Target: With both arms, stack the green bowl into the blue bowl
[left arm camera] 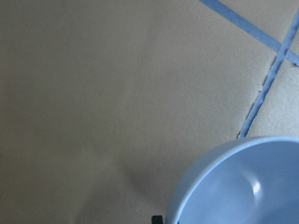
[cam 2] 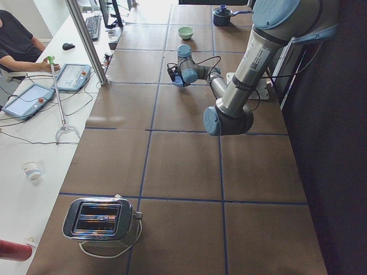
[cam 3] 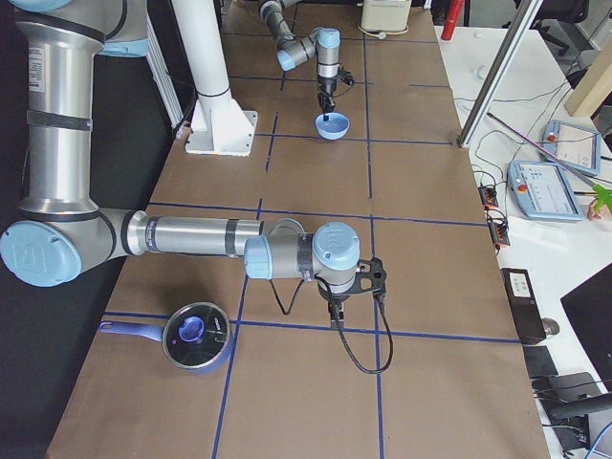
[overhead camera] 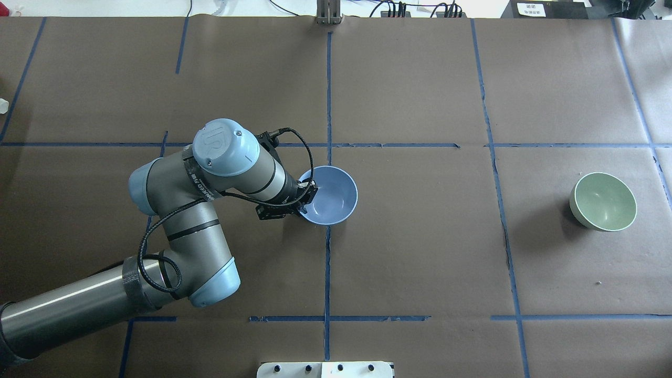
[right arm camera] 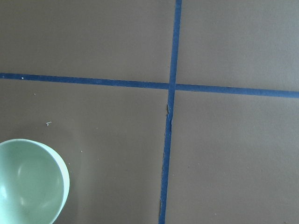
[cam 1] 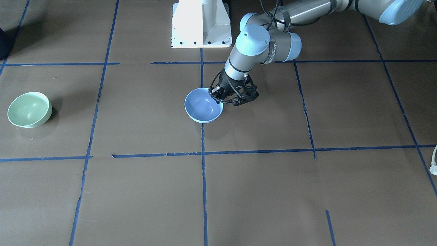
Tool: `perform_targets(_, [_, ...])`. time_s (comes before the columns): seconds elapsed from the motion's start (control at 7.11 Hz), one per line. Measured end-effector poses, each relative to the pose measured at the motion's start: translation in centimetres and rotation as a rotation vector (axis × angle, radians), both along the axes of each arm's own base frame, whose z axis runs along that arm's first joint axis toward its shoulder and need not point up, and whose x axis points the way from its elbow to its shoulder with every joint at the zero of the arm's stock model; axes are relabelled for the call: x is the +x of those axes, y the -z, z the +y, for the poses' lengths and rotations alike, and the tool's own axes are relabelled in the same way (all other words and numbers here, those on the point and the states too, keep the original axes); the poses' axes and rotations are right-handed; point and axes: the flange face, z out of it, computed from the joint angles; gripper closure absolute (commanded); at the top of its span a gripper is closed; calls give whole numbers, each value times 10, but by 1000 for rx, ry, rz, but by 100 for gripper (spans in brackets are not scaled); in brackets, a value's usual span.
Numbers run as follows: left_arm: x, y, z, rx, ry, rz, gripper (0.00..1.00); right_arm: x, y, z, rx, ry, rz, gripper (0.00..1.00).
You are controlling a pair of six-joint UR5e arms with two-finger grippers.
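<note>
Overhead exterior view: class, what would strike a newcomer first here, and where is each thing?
The big silver-grey left arm with light blue joint caps fills the view's left half, its black left gripper at the left rim of the small pale periwinkle-blue bowl near the table's middle. Far to the right, the small pale mint-green bowl stands alone, upright, on the brown paper-covered table.

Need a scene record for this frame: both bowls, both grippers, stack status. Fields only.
blue bowl: upright, empty, near table centre
green bowl: upright, empty, far to the robot's right, apart from blue bowl
left gripper: at the blue bowl's rim; grip unclear
right gripper: points down over table; open or shut unclear
stack: not yet done
</note>
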Motion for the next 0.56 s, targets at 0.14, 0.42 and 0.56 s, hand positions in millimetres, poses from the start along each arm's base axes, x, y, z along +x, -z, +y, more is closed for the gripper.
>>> perform_targets(0.14, [-3, 5, 1, 15, -1, 14, 0, -1, 11, -7, 22, 1, -7, 0])
perform_targets(0.42, [-29, 25, -5, 40, 17, 58, 0, -1, 22, -13, 43, 3, -19, 0])
perform_targets(0.56, [-60, 37, -22, 27, 27, 78, 0, -2, 25, -16, 51, 4, -19, 0])
